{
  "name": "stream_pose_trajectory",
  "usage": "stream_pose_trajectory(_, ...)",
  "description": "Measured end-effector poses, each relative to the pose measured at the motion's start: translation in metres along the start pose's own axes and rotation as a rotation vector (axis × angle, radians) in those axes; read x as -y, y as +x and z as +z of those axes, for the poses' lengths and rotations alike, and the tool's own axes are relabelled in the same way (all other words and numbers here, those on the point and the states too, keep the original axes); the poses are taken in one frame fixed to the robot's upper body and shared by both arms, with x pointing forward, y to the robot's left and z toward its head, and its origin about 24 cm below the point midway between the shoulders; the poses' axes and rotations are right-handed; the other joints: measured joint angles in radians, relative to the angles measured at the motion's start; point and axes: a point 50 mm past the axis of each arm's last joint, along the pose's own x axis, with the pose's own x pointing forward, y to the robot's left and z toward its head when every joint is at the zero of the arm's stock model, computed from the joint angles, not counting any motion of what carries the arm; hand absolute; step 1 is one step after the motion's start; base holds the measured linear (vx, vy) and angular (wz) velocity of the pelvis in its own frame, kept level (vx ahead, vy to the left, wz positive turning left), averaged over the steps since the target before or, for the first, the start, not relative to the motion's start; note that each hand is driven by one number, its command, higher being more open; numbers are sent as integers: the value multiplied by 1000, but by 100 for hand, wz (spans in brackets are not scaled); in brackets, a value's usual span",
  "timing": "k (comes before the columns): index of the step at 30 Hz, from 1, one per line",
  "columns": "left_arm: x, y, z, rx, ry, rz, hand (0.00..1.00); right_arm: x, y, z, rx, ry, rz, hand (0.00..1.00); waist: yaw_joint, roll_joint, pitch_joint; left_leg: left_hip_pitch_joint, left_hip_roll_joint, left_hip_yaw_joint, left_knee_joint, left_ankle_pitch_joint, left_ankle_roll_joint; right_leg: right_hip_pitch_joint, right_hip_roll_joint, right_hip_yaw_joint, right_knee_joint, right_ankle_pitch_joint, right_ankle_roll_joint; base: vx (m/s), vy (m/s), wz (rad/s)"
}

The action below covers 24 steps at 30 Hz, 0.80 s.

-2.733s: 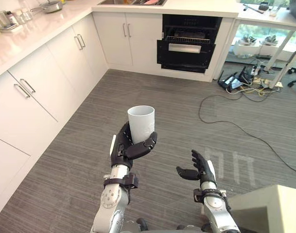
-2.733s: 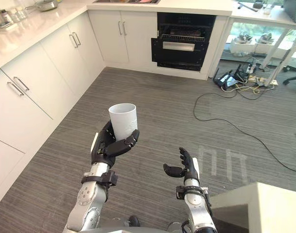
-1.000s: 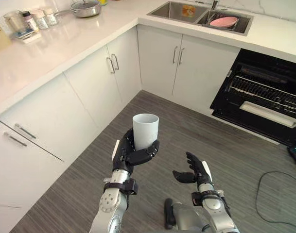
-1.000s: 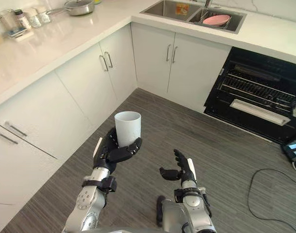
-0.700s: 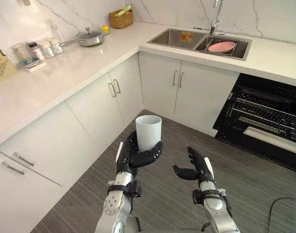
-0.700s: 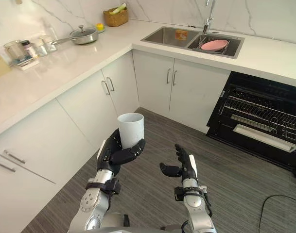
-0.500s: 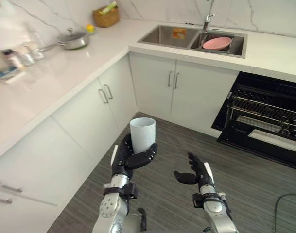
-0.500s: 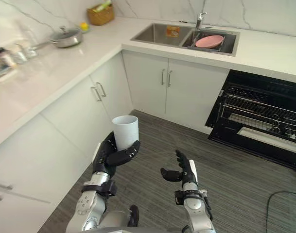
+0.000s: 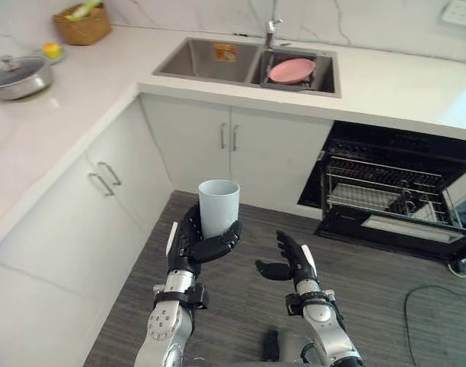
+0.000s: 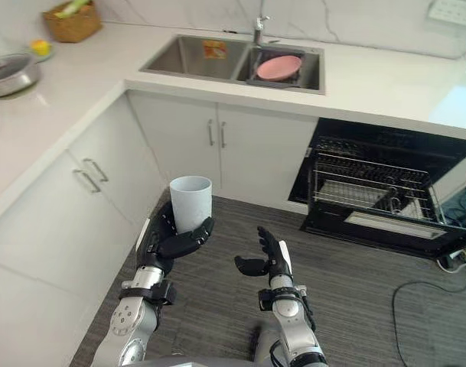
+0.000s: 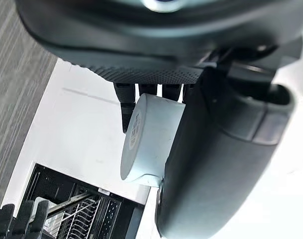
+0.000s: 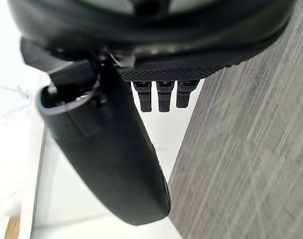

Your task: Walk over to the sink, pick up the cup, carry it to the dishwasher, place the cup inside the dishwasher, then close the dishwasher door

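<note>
I stood in the kitchen and watched my own hands. My left robot hand (image 9: 193, 243) was curled round the bottom part of the cup (image 9: 219, 205), with the thumb across the front. The cup stood upright in the air, above the floor (image 9: 386, 306) and out in front of me. It was well apart from the dishwasher (image 9: 386, 195), which was off to my right with its door hanging open. The right robot hand (image 9: 292, 261) was beside the left one, spread loosely and holding nothing.

The cup looked light and stiff to me, with smooth, plain sides. I think smooth sides like that could slip, so a hold all the way round the lower half seemed a good one. It might break if it fell on the hard floor. I could not see if anything was inside it.

I counted one cup and two robot hands. There was one sink (image 9: 210, 65) with two bowls in it, and one pink dish (image 9: 291, 70) lay in it. On the white bench (image 9: 386, 80) I saw one pan (image 9: 14, 75) and one basket (image 9: 82, 23).
</note>
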Motion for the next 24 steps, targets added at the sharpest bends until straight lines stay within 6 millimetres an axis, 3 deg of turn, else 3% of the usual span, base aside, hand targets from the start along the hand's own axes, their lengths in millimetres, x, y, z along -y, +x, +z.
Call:
stream_pose_trajectory(3,7,4,-1,1,-19,-12,30,12,-3,3,23,6,-53,90,-6,22,8,-53,79,-49,234,9,-5,84,61,-10,-43,-39,-24,331,-172,-14)
stream_pose_trajectory(5,8,4,-1,1,-26,-9,30,16,-10,10,60,30,-87,90,1,24,10,-123,130,-79,503,54,-10,199,91,6,-116,-54,-43,316,-95,-21)
stream_pose_trajectory(6,8,4,-1,4,-29,-10,30,16,-11,14,77,39,-92,90,1,24,10,-146,132,-81,541,48,-2,220,94,12,-132,-60,-47,257,-44,-20)
stream_pose_trajectory(8,10,4,0,8,-40,-9,30,15,-11,26,133,67,-104,90,6,23,9,-230,118,-80,561,8,17,265,96,37,-173,-70,-55,205,-5,-30)
stream_pose_trajectory(12,9,1,-2,3,-48,7,30,12,-10,33,156,119,-97,90,44,21,9,-313,43,-143,339,-9,15,307,87,125,-211,-75,-43,221,92,-65)
stream_pose_trajectory(15,6,-1,-1,7,-52,28,30,12,-8,35,162,150,-94,90,51,23,8,-341,-15,-237,117,64,10,340,67,184,-218,-85,11,273,213,-61)
stream_pose_trajectory(16,6,-1,1,12,-54,35,30,12,-7,36,165,162,-93,90,54,33,2,-327,-20,-246,60,166,13,347,66,212,-213,-103,37,243,222,-57)
stream_pose_trajectory(17,7,-2,1,15,-59,41,30,11,-7,37,167,170,-91,90,55,35,0,-310,-23,-242,47,224,25,353,66,228,-212,-112,49,298,315,-60)
stream_pose_trajectory(19,5,0,7,38,-19,29,30,5,-9,42,182,237,-84,90,43,-18,-12,-307,-74,-202,72,203,69,341,3,253,-164,-172,92,306,348,-33)
stream_pose_trajectory(21,6,1,8,45,-8,20,30,4,-9,49,214,247,-76,90,40,-28,-11,-286,-108,-170,79,168,96,297,-42,255,-49,-209,129,284,305,-28)
stream_pose_trajectory(24,5,1,9,46,12,17,30,-4,-8,53,229,264,-45,90,38,-31,-2,-179,-139,-127,47,129,132,179,-101,228,301,-201,165,246,217,-31)
